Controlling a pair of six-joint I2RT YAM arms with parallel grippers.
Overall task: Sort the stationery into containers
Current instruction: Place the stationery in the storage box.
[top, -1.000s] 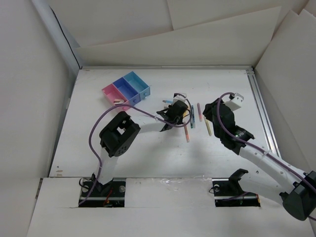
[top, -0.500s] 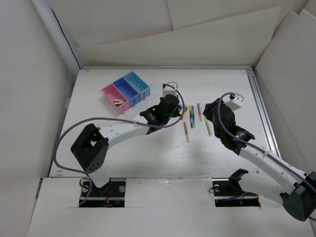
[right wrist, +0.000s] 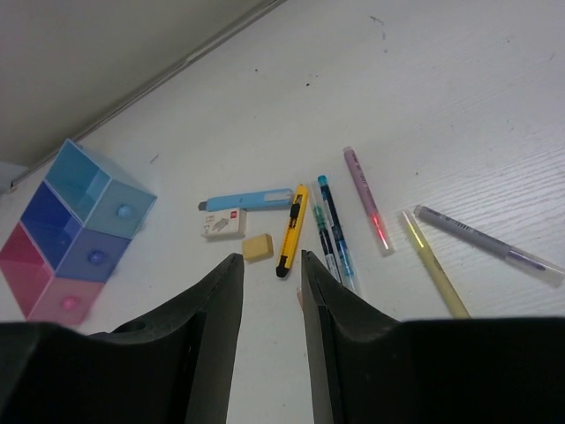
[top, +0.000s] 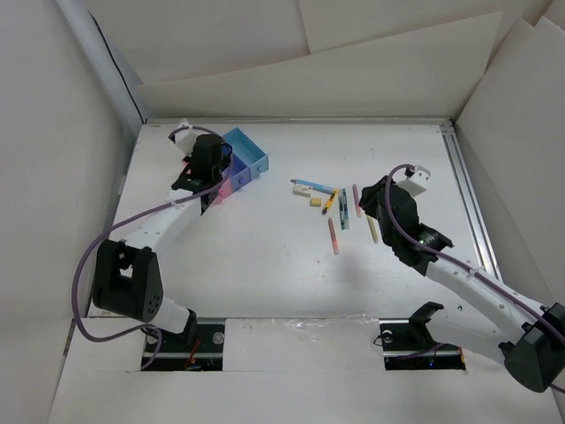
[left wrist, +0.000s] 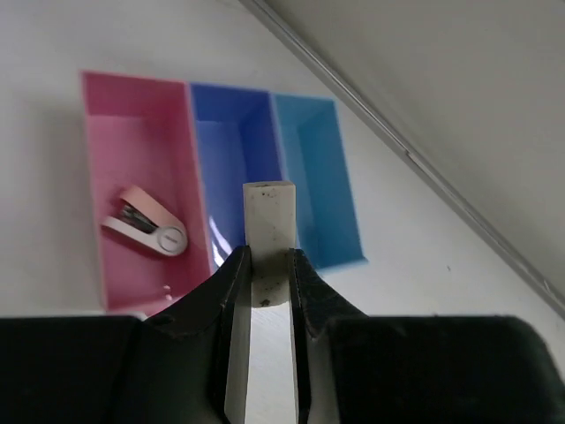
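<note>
Left pincer (left wrist: 267,261) clamps eraser (left wrist: 269,212) over containers (left wrist: 190,159).

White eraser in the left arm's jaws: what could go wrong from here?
The white eraser seems to hang over the wall between the dark blue bin and light blue bin; released here, it might land in the wrong one or bounce out. The jaws pinch only one end, so it could tip or slip.

We see a white rectangular eraser block (left wrist: 269,212) pinched between the jaws of the left gripper (left wrist: 268,263), its end poking past their tips over the joined pink, dark blue and light blue plastic bins (left wrist: 132,124). Thin coloured pens (right wrist: 364,199) and small erasers (right wrist: 258,247) lie scattered ahead of the jaws of the right gripper (right wrist: 269,261).
</note>
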